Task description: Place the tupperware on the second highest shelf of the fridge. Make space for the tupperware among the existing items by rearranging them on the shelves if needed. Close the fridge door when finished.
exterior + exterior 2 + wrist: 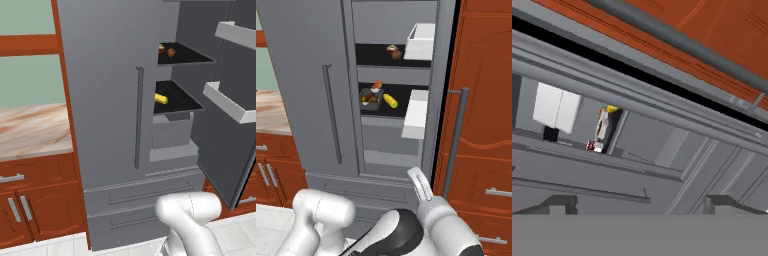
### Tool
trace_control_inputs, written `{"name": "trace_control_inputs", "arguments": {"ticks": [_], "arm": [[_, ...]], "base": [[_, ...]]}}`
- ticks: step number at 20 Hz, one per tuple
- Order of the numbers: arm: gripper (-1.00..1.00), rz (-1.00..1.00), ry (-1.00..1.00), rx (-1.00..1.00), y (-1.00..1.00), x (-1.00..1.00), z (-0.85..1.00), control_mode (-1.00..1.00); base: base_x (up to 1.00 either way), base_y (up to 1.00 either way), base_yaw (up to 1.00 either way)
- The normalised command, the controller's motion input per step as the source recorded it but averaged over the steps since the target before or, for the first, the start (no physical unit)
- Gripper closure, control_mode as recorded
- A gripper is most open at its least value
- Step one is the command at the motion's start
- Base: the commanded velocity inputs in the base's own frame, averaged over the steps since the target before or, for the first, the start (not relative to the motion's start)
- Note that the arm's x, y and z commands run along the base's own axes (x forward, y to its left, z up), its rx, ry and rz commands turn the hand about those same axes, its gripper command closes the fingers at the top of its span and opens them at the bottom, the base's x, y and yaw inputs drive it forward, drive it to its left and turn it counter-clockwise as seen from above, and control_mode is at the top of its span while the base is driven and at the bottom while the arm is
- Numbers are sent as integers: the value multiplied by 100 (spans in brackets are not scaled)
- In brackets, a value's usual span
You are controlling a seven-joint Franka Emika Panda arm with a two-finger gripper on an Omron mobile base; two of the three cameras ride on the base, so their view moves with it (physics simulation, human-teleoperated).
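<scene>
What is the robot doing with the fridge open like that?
The robot's hand is open and holds nothing; it hangs low in front of the fridge. The right fridge door is swung wide open. Inside, a small container of food and a yellow item sit on one black shelf, and a brown item sits on the shelf above. Nothing is being moved at this moment.

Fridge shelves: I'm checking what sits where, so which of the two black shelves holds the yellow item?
The lower black shelf: the yellow item lies on it, while the upper shelf carries a small brown item.
</scene>
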Motion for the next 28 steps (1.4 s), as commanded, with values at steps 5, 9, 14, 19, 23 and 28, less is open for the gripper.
{"name": "trace_control_inputs", "arguments": {"ticks": [5, 9, 14, 19, 23, 28], "arm": [[-100, 0, 1, 28, -89, 57, -6, -100], [-100, 0, 5, 24, -62, 66, -5, -100], [-100, 10, 0, 18, -40, 55, -27, -100], [-100, 17, 0, 11, -30, 51, -18, -100], [-100, 15, 0, 11, -31, 53, -19, -100], [-100, 13, 0, 10, -40, 56, -30, -100]], "base": [[0, 0, 0], [0, 0, 0], [0, 0, 0], [0, 0, 0], [0, 0, 0], [0, 0, 0]]}}
